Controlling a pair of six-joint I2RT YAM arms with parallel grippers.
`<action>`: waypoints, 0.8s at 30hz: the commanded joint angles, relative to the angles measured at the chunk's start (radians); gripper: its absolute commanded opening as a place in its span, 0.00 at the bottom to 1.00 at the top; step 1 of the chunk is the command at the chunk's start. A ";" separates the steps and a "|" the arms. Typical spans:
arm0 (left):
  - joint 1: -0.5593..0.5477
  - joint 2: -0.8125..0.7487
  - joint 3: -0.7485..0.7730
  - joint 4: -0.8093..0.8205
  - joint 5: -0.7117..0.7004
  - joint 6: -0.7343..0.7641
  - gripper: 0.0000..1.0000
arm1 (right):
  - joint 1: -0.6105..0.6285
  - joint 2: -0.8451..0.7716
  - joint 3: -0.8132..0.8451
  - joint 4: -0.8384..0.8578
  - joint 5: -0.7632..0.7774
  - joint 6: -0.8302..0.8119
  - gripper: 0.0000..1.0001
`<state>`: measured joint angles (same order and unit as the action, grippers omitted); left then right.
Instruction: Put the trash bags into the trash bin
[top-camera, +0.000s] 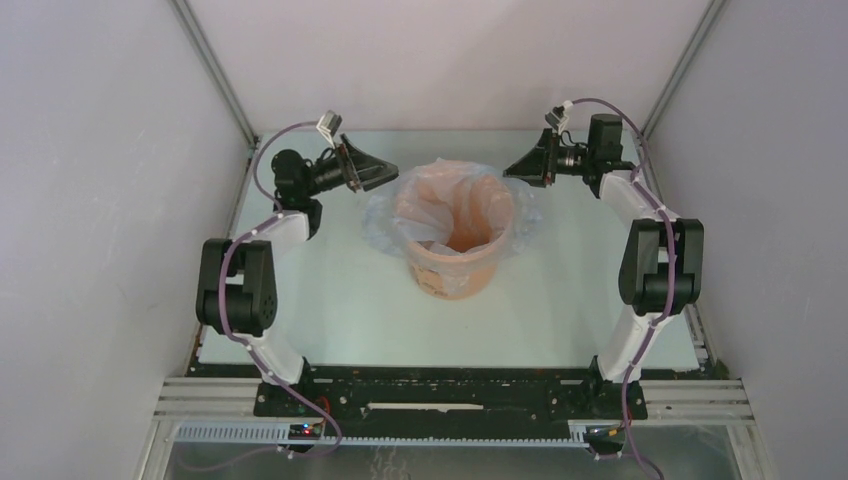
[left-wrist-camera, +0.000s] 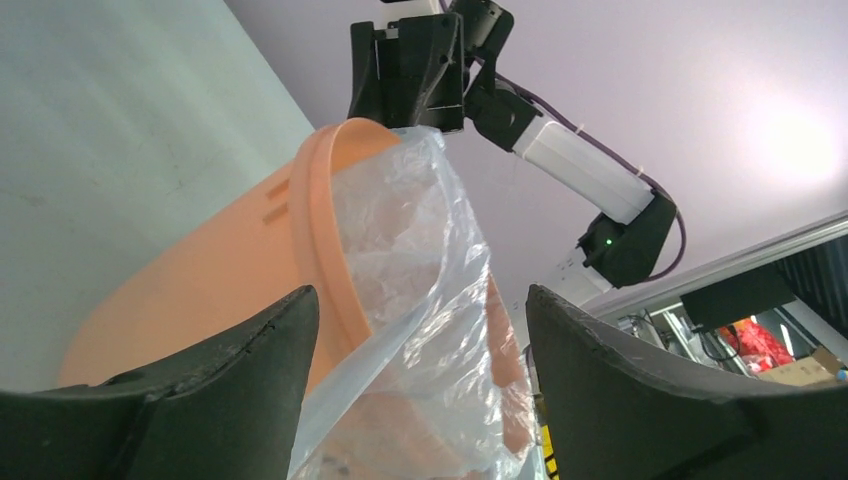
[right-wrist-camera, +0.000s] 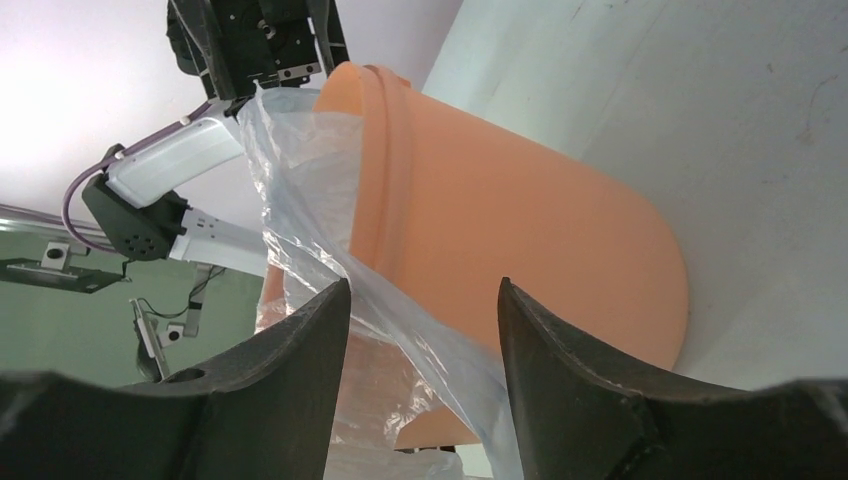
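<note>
I'm seeing both claws spread wide, left claw (top-camera: 385, 176) and right claw (top-camera: 512, 168) flanking the trash bin (top-camera: 452, 272) mid-desk (top-camera: 330, 300); the trash bag (top-camera: 383, 222) sits inside, film spilling over the rim.

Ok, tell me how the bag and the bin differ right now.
The bag is thin, see-through, pale film; the bin is solid, opaque orange. The bag is wrinkled and floppy, draped over the rim; the bin is rigid and stands upright. The bag's edges spill out wider than the bin's mouth. Shared: they sit together, the bag lining the bin's inside.
</note>
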<state>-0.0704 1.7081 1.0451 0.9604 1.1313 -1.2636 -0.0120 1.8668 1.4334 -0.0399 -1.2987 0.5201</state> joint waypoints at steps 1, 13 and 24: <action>-0.005 -0.039 -0.052 -0.030 -0.038 0.083 0.81 | 0.009 -0.023 -0.016 -0.017 -0.004 -0.039 0.62; -0.020 -0.162 -0.057 -0.554 -0.118 0.515 0.73 | 0.039 -0.044 -0.033 -0.002 -0.002 -0.016 0.52; -0.020 -0.159 -0.053 -0.527 -0.234 0.428 0.27 | 0.040 -0.038 -0.063 0.210 0.079 0.199 0.05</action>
<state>-0.0860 1.5635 0.9966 0.4427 0.9714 -0.8158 0.0223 1.8660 1.3804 0.0555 -1.2678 0.6159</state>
